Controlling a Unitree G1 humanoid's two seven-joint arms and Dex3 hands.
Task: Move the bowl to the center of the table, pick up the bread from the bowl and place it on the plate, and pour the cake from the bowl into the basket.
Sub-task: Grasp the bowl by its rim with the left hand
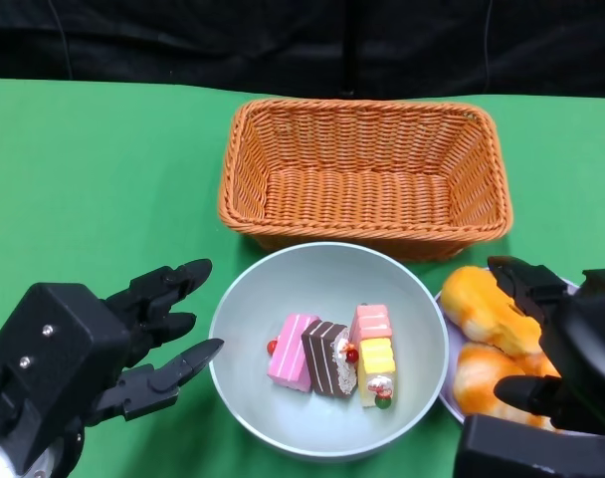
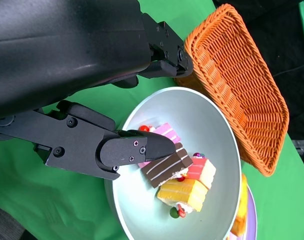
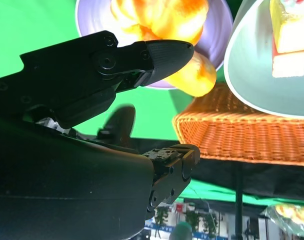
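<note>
Head view: a pale bowl [image 1: 327, 438] is seen on the green table [image 1: 94, 189], directly in front of an orange wicker basket [image 1: 365, 174]. 4 cake pieces are lying inside the bowl: a pink cake [image 1: 292, 353], a chocolate cake [image 1: 328, 358], a yellow cake and another pink cake [image 1: 374, 355], side by side and touching. The basket holds nothing visible.

A lilac plate [image 1: 446, 398] is set just right of the bowl, touching or nearly touching its rim. 2 bread pieces [image 1: 482, 311] are resting on the plate, partly hidden by the right hand.

The left hand [image 1: 133, 344] is held just left of the bowl, fingers spread and pointed at its rim, nothing held. Contact with the rim cannot be told; a small gap is suggested.

The right hand [image 1: 566, 349] is positioned over the plate, fingers apart above the bread. Whether bread is being touched cannot be told; nothing is seen gripped.

Left wrist view: the fingers [image 2: 132, 150] are shown over the bowl's edge [image 2: 117, 200], near the chocolate cake [image 2: 164, 169].

Right wrist view: the plate [image 3: 92, 30] and bread [image 3: 192, 75] are seen beyond the parted fingers [image 3: 162, 55].
</note>
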